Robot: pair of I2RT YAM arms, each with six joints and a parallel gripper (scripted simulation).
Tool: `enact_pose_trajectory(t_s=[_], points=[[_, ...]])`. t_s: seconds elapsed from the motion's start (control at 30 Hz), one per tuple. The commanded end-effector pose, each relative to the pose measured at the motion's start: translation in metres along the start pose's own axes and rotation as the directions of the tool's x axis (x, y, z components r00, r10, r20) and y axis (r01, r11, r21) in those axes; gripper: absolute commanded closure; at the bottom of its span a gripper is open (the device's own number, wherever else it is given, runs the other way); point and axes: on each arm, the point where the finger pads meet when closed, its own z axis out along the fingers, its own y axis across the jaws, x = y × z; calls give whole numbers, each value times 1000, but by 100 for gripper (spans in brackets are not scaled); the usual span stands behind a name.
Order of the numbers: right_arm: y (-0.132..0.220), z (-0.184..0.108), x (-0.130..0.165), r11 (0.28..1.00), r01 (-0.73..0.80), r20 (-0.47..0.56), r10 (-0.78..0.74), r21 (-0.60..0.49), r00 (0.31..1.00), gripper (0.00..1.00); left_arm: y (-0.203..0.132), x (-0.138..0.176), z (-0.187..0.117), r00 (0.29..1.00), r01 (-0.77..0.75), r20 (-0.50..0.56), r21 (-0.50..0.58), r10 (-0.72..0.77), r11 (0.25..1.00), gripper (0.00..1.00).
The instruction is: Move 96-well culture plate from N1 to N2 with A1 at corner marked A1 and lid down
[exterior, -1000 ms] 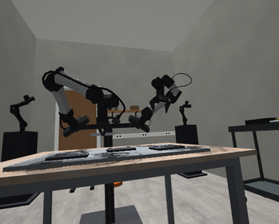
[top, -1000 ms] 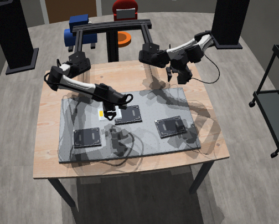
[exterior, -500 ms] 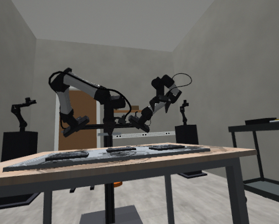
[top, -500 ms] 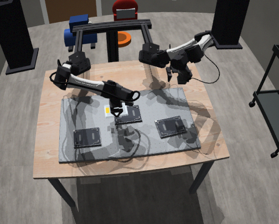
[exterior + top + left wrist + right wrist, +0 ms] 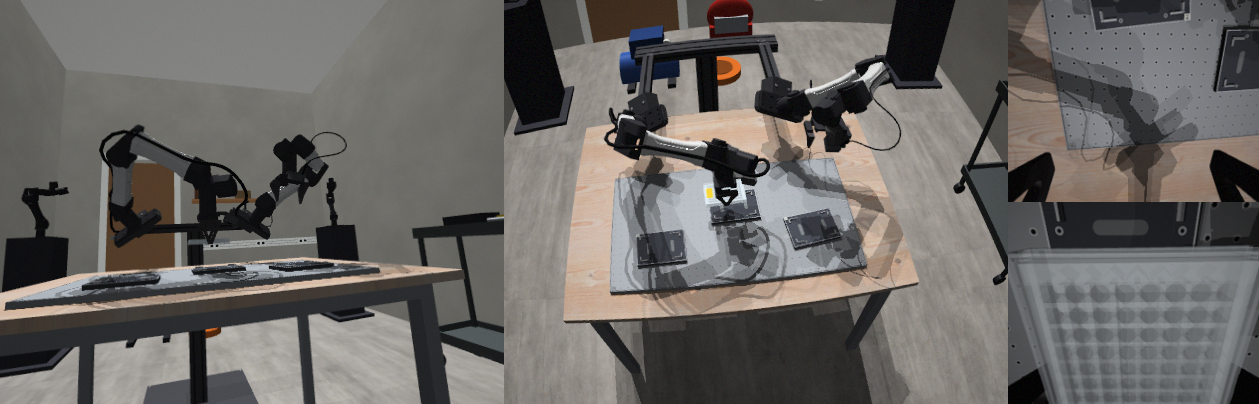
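The culture plate (image 5: 707, 200) (image 5: 196, 242) (image 5: 1139, 315), clear-lidded with a yellow patch on one side, is level and raised above the board, over the back of the middle nest. My right gripper (image 5: 726, 201) (image 5: 211, 241) is shut on it from above; the lid lies over the wells. Nest N1 (image 5: 660, 247) (image 5: 120, 281) is empty. Nest N2 (image 5: 813, 228) (image 5: 302, 265) (image 5: 1143, 10) is empty, with a small pale mark at one corner in the left wrist view. My left gripper (image 5: 823, 139) (image 5: 288, 198) (image 5: 1133, 159) is open and empty, high near the table's back edge.
The middle nest (image 5: 736, 216) (image 5: 219, 270) (image 5: 1249, 63) (image 5: 1121, 211) stands between N1 and N2, below the held plate. The perforated board (image 5: 704, 270) (image 5: 1098, 50) bears all the nests on the wooden table (image 5: 586, 200). The right arm reaches across the back of the board.
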Motion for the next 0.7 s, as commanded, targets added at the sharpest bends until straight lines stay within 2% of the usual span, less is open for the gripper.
enact_pose_trajectory(t_s=[0.0, 0.2, 0.47, 0.67], points=[[13, -11, -23, 1000, 11, 20, -12, 5, 1000, 100, -2, 4, 1, 999, -22, -50, -121, 16, 992, 0], [22, -11, -39, 1000, 12, 20, -12, 5, 1000, 100, -2, 4, 1, 999, -22, -50, -121, 16, 992, 0], [12, -7, -31, 1000, -15, 14, 15, 4, 1000, 100, -2, 4, 1, 999, -22, -50, -121, 16, 992, 0], [17, -6, -36, 1000, 0, 9, 0, -3, 1000, 100, -2, 4, 1, 999, -22, -50, -121, 16, 992, 0]])
